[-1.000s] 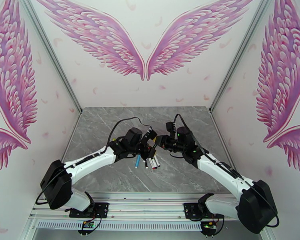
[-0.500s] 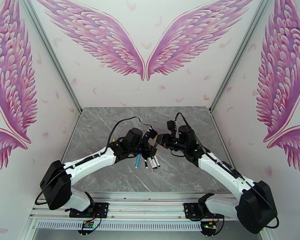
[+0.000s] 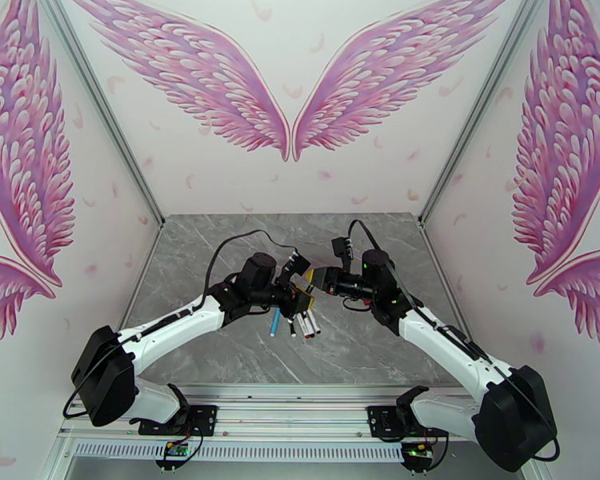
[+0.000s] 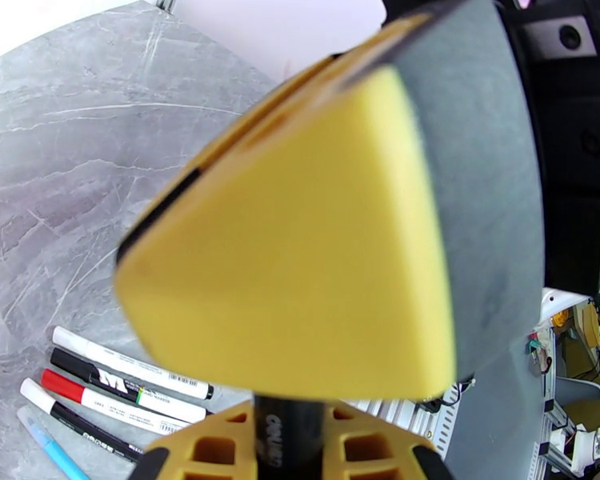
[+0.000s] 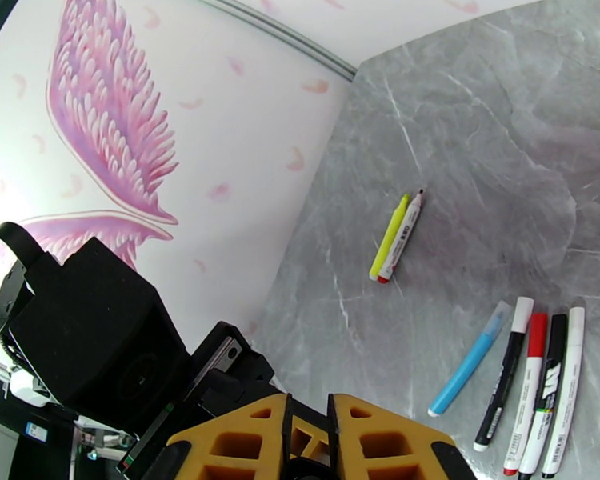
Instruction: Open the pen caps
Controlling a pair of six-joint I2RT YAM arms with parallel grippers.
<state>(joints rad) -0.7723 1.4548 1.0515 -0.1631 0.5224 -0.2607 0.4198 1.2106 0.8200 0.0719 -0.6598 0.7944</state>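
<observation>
Yellow right claw [image 3: 310,281] hides black pen [image 4: 288,432] end.

Seven pens [image 5: 527,378] on grey table [image 5: 476,114]

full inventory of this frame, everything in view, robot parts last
row of pens: 5, one blue, the others white, black and red, side by side on the table
yellow pen: 1, yellow, apart from the row
red-ended pen: 1, white barrel, right beside the yellow pen
held pen: 1, black barrel, between the two grippers
table: 1, grey marble
walls: white, pink wings
left gripper: yellow fingers, shut on the held pen
right gripper: yellow fingers, shut on its other end
</observation>
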